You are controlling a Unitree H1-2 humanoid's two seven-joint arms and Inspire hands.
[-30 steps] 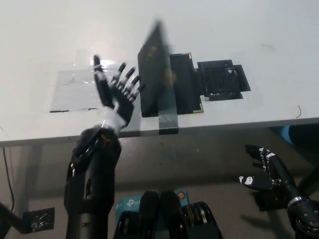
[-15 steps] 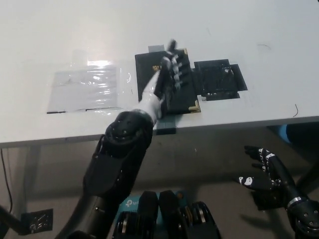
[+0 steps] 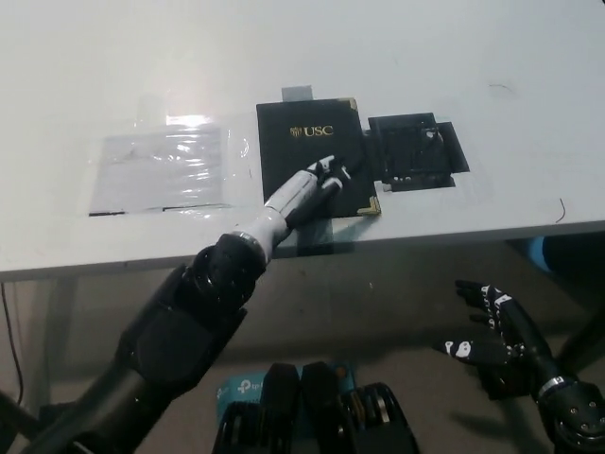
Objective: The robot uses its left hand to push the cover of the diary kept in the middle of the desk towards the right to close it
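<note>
A black diary with gold "USC" lettering and gold corners lies closed and flat in the middle of the white desk. My white left hand rests flat on the lower part of its cover, fingers stretched out toward the right, holding nothing. My black right hand hangs below the desk edge at the lower right, fingers spread and empty.
A black taped patch lies right beside the diary. A clear plastic sheet is stuck to the desk at the left. The desk's front edge runs just below the diary. A small grey tape piece sits above the diary.
The diary's cover swung down from upright to flat and shut under my left hand. That hand has since slid back toward the diary's lower edge. My right hand barely moved.
</note>
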